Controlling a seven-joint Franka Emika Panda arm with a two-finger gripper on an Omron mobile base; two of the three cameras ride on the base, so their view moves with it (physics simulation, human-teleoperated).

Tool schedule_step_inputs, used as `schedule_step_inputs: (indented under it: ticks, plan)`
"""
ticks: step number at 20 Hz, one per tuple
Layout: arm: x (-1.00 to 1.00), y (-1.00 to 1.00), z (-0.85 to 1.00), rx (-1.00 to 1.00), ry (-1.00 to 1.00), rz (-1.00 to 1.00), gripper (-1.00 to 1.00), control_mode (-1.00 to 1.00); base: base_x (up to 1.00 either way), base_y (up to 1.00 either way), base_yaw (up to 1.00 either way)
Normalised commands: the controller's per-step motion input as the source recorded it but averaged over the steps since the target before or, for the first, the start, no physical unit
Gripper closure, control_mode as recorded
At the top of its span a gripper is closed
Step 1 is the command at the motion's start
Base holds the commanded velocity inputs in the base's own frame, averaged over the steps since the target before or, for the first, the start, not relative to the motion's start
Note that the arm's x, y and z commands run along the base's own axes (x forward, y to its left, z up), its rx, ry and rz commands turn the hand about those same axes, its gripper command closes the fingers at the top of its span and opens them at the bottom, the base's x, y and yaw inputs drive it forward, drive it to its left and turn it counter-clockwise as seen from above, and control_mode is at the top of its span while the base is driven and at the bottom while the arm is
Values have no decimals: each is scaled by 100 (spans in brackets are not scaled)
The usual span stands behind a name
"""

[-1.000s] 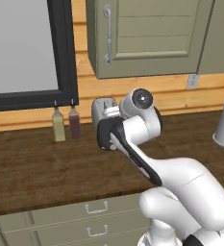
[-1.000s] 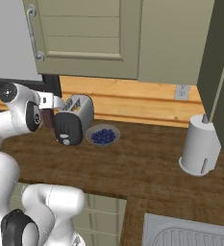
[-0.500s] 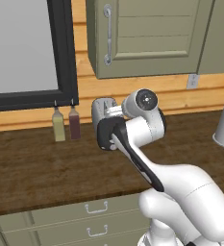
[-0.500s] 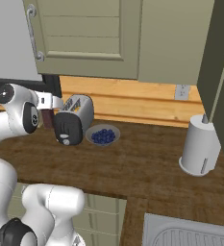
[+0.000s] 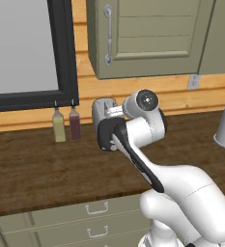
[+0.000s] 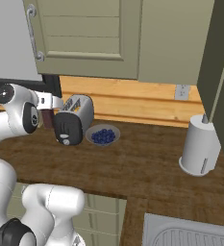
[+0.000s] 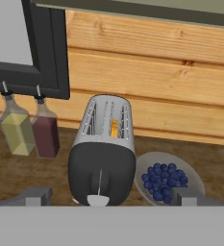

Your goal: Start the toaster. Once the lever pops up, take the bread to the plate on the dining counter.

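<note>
The silver toaster (image 7: 104, 144) stands on the wooden worktop against the wall, its black end panel (image 7: 101, 173) facing my hand. The whitish lever (image 7: 98, 199) sits low on that panel, at the foot of its thin vertical track. The bread (image 7: 114, 129) is sunk in the right slot; just a golden edge shows. My gripper (image 7: 112, 198) is open and holds nothing. Its fingertips (image 7: 36, 196) stand wide apart to either side of the panel, just short of it. From the right base view the toaster (image 6: 76, 117) stands just right of my hand. The plate and the dining counter are out of view.
A grey bowl of blueberries (image 7: 167, 181) sits close to the toaster's right. Two small bottles (image 7: 18, 129) (image 7: 46, 132) stand to its left under the dark window frame. A paper towel roll (image 6: 200, 151) stands far right, with a sink (image 6: 190, 233) in front of it.
The fingers have spread from shut to wide open. The arm has barely shifted, and the toaster, bowl and bottles have stayed put.
</note>
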Motion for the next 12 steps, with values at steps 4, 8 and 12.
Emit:
schedule_step_inputs:
  ticks: [4, 8, 12]
  plan:
    - [0, 0, 0, 0, 0, 0, -100, -100, 0, 0, 0]
    - [0, 0, 0, 0, 0, 0, -100, -100, 0, 0, 0]
    - [0, 0, 0, 0, 0, 0, -100, -100, 0, 0, 0]
